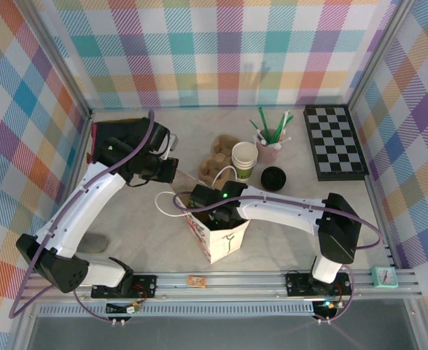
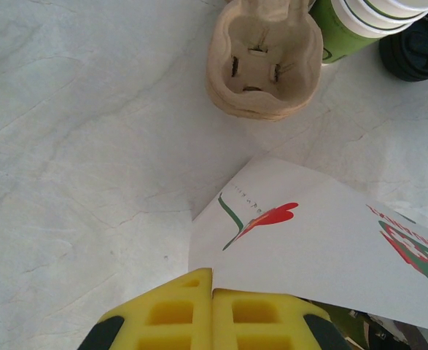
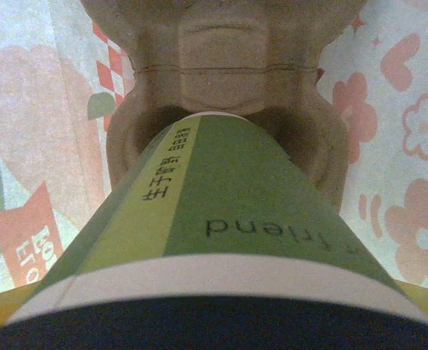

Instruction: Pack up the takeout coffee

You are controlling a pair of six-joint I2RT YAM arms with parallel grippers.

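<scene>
Two arms in the top view, and we note the right gripper (image 1: 215, 214) is the one at the job. It hangs straight over the open mouth of the white paper bag (image 1: 224, 244) at table centre, while the left gripper (image 1: 162, 169) sits up and left of the bag, apart from it. The cup stack (image 1: 244, 160), loose black lid (image 1: 273, 177) and spare carriers (image 1: 217, 162) stand beyond the bag.

Left wrist view: we see the yellow fingers (image 2: 192, 292) pressed together with nothing between them. The bag's wall lies just ahead and to the right.

Right wrist view: the takeout coffee (image 3: 228, 211) runs straight away from the camera — long axis in line with the gripper's reach. Its black lid is nearest us and its green base farthest, set at a pocket of the pulp carrier (image 3: 221, 51), with printed bag walls on both sides. Yellow finger pads (image 3: 426, 300) show at either side of the white rim, spread wide and, as we read it, clamped on the cup. Whether the base is fully seated we cannot tell. We judge the coming move turns on that line — the cup is directly below the jaws, so let go and pull back along the same axis, with no sideways drift.
</scene>
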